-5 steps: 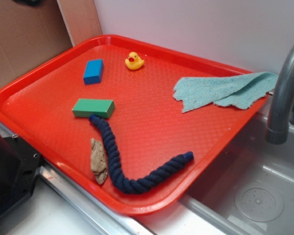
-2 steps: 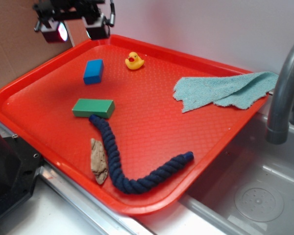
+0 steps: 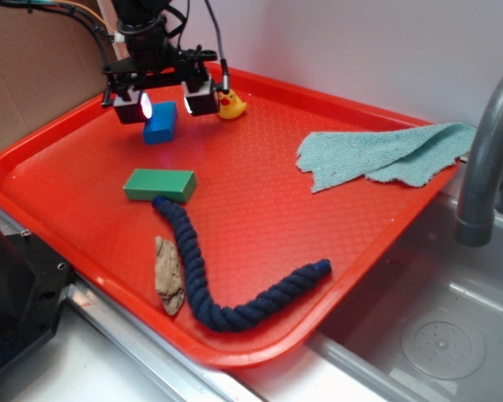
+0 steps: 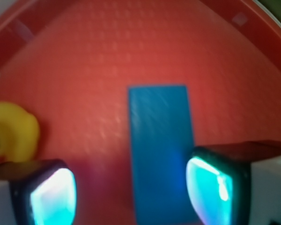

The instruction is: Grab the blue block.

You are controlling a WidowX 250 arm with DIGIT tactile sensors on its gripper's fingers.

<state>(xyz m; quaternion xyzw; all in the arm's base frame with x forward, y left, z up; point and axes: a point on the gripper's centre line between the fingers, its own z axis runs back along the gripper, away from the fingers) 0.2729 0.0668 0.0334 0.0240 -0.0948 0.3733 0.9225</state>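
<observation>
Blue block (image 4: 161, 150) near the tray's (image 3: 260, 335) far left corner sits beneath my released pincer (image 3: 164, 101); I should centre, descend straight, then clench across its narrow sides.

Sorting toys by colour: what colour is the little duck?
Yellow; the duck shows best in the exterior view.

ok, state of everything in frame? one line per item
gripper: open, hovering over the blue block, nothing held
blue block: flat on the tray, not gripped, between the fingers in the wrist view
green block: flat on the tray, one end touching the rope
rope: curved, lying loose
rubber duck: upright
cloth: crumpled, draped over the tray rim
tray: level by the sink
</observation>
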